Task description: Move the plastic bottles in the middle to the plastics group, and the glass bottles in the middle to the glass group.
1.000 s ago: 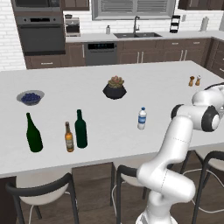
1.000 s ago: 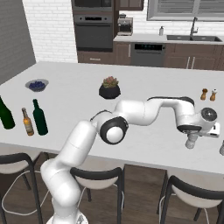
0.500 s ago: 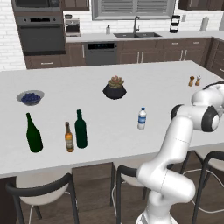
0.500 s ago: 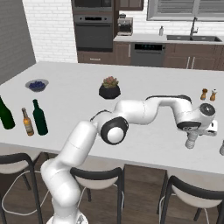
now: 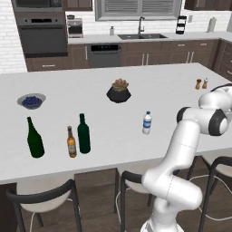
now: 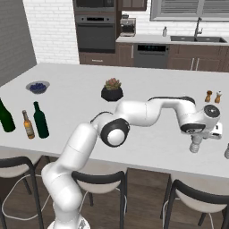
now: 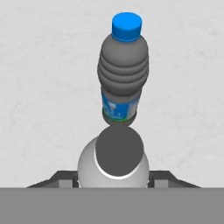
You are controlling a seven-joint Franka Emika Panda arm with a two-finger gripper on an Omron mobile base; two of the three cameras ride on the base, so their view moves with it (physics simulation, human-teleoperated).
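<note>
- Left base view: you had one clear plastic bottle (image 5: 147, 123) standing upright on the white counter (image 5: 136, 90), blue cap up, blue label round its middle, long axis vertical. It stood near the counter's middle, with bare surface all round it.
- To the left, the tall green glass bottle (image 5: 83, 134) stood upright just beside the brown beer bottle (image 5: 71, 142); the wide-based green wine bottle (image 5: 34, 138) stood a little further left. All three had their necks straight up and sat near the front edge.
- A bowl of blueberries (image 5: 31, 100) and a dark plant pot (image 5: 118, 92) sat further back, and the salt and pepper shakers (image 5: 201, 83) were toward the right end.
- Right base view: your gripper (image 6: 195, 146) hung low over the counter's right end, close to the front edge. It was closed on a grey bottle (image 6: 195, 145) that stood upright.
- At the frame's right edge another small bottle (image 6: 226, 151) stood near the gripper.
- Hand view: you looked down on a grey-bodied bottle (image 7: 116, 159) with a dark cap, clamped between the two fingers (image 7: 162, 178), which pressed its sides.
- Just beyond it was a ribbed bottle (image 7: 123, 72) with a bright blue cap and a blue label, its long axis running up the frame. Plain counter lay around both.
</note>
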